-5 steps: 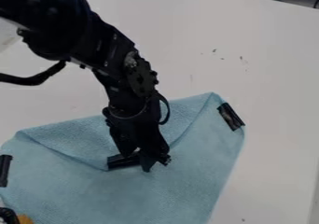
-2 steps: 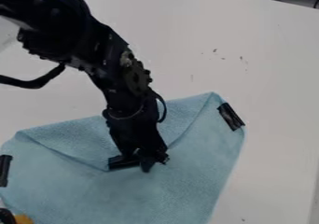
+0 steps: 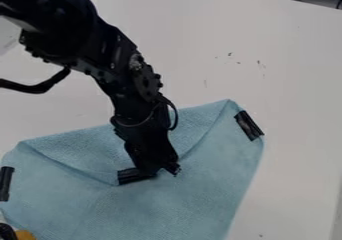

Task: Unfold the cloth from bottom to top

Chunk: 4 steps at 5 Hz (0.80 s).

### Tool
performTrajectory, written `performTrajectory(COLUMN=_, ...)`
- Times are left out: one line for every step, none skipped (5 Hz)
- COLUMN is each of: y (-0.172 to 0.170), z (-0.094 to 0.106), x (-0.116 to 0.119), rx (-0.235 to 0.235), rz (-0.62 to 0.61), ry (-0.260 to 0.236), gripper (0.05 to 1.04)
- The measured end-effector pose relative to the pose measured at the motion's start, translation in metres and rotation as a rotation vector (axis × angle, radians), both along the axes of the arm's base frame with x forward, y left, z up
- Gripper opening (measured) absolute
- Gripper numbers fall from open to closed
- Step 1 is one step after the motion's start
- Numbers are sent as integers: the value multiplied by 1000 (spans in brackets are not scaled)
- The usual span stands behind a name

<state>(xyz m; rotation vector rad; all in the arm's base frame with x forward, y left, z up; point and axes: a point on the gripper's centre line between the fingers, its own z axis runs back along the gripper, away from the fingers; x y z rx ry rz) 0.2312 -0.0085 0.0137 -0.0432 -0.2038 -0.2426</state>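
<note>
Before us, a matte black robot arm (image 3: 123, 64), chunky rounded segments, small round screw heads along the joints, a toothed-looking disc (greyish at its hub), loose black cables

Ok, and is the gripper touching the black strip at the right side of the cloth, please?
Apart. The camera view shows bare blue cloth between the gripper and that black strip.

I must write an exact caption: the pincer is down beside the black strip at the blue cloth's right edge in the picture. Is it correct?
Only the place is wrong: the camera view shows the pincer down beside the black strip near the middle of the blue cloth.
</note>
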Motion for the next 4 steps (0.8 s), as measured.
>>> performTrajectory(y=0, z=0, x=0, rx=1, rz=5, ry=4, gripper=56)
performTrajectory(y=2, z=3, x=2, rx=21, rz=-11, ry=21, gripper=54)
performTrajectory(y=8, z=29, x=27, rx=99, rz=-77, ry=15, gripper=54)
performTrajectory(y=24, z=61, x=73, rx=183, rz=-158, ry=-41, gripper=54)
